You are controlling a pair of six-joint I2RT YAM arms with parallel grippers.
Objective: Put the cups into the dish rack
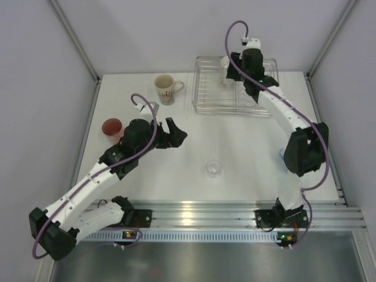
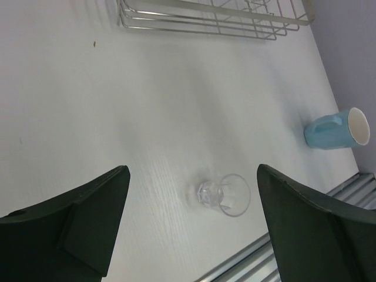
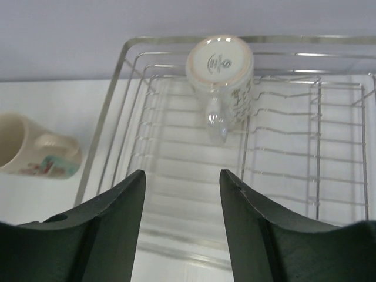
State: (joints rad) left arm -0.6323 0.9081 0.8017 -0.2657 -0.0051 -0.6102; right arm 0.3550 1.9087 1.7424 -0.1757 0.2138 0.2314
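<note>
Right gripper (image 3: pixel 182 173) fingers parted, empty; cup (image 3: pixel 220 70) just ahead in rack (image 3: pixel 305 38), base showing, seemingly inverted to drain. Left gripper (image 2: pixel 192 170) wide open, glass (image 2: pixel 226 194) below, ungrasped.

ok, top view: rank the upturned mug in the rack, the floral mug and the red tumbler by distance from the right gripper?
From the right gripper:
1. Upturned mug, inside the dish rack, just to the gripper's left.
2. Floral mug, standing left of the rack.
3. Red tumbler, far left side.
</note>
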